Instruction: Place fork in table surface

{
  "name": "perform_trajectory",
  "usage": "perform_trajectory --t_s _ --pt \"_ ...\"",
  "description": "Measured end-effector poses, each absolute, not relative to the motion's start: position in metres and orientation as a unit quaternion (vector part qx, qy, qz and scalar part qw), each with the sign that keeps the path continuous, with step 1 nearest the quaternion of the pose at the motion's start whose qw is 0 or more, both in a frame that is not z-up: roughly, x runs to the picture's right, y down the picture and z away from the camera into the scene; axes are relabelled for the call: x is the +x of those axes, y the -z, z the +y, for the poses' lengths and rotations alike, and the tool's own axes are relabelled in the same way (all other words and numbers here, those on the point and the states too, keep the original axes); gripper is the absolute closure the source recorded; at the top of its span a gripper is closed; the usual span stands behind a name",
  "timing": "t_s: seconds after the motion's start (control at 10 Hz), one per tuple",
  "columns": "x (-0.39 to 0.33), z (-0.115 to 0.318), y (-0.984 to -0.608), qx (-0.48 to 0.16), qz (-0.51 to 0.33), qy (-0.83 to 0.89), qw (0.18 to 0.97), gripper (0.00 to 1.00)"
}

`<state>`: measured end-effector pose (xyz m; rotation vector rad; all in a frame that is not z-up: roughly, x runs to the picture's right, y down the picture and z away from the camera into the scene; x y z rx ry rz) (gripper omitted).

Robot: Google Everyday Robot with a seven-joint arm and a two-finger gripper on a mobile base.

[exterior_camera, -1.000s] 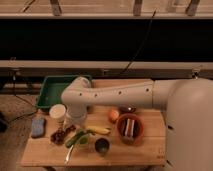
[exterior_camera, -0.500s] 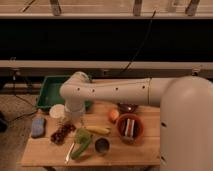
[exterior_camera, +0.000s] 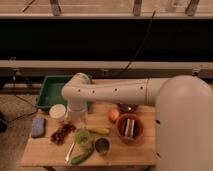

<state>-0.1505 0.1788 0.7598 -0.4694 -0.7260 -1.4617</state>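
The fork [exterior_camera: 70, 152] is laid flat on the tabletop [exterior_camera: 42, 152] near the front edge, left of centre, just beside the cucumber [exterior_camera: 83, 156]. A green round item [exterior_camera: 83, 137] is located directly behind both. The gripper [exterior_camera: 77, 120] is positioned above that item, pointed downward. The jaws are set wide, and nothing is seen held between them. A banana [exterior_camera: 98, 130] and a brown bowl [exterior_camera: 131, 129] are placed to the right. A green tray [exterior_camera: 49, 93] is set at the rear left corner.
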Motion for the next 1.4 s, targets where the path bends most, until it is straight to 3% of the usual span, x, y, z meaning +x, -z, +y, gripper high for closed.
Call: perform_trajectory --t_s 0.7,1.4 --pt "-0.14 0.204 -0.803 -0.244 -0.318 0.639 0.656 0.36" --pt "-0.136 0.205 -0.802 -0.253 -0.324 0.638 0.652 0.36"
